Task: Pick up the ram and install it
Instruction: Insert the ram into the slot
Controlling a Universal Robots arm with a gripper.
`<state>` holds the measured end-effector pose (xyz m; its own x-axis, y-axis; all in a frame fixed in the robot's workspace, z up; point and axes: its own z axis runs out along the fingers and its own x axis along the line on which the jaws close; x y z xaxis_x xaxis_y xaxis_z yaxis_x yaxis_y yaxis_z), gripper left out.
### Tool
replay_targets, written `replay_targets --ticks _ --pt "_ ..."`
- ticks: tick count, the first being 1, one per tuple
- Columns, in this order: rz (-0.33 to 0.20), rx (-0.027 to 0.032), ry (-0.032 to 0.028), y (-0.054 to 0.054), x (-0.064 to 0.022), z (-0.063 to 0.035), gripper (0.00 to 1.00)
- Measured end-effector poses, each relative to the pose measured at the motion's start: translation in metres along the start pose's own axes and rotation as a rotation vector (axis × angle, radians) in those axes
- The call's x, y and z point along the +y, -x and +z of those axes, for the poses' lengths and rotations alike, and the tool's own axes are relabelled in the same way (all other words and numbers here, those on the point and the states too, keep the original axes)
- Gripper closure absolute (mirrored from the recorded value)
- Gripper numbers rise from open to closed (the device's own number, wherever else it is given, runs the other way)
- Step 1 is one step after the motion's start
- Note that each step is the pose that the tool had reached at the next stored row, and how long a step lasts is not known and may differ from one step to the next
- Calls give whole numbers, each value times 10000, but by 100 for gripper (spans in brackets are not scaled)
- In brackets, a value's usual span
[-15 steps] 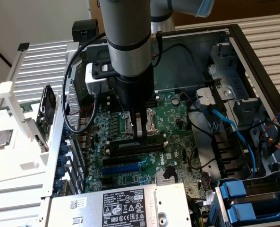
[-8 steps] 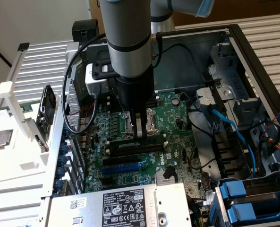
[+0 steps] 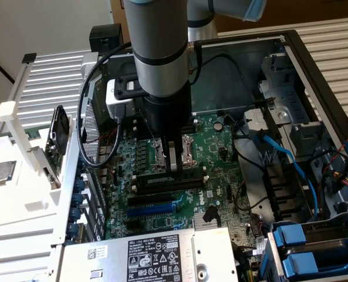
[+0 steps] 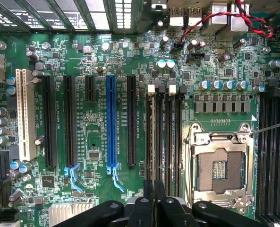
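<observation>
1. Your gripper [image 3: 174, 160] stands straight down over the motherboard [image 3: 220, 147], with its fingertips at the row of long black memory slots [image 4: 170, 137] just beside the empty processor socket [image 4: 220, 168].
2. In the wrist view the gripper [image 4: 154, 201] has its two fingers pinched almost together with only a thin line between them. That fits a grip on something flat and narrow.
3. In the exterior view the ram [image 3: 191, 170] shows as a long thin strip running along the slot nearest the socket, right under the fingertips. I judge that you are holding it by its top edge. How deep it sits in the slot cannot be told.
4. So the pick-up looks done and you are at the install step, with the stick at or in its slot.
5. Seating it calls for three things:
   - Keep the stick upright and lined up along the slot's whole length.
   - Press straight down and evenly, with no twisting.
   - Watch the white end clips [image 4: 151, 88]. Whether they have latched is not clear.
6. The main risks are a tilt that jams one end and a push that lands off the slot.
</observation>
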<state>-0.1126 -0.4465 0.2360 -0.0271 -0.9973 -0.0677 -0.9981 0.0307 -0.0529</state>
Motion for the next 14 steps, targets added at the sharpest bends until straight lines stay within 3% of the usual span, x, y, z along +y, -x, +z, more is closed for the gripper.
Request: replay_targets --ticks 14 --pt "14 -80 4 -20 1 10 88"
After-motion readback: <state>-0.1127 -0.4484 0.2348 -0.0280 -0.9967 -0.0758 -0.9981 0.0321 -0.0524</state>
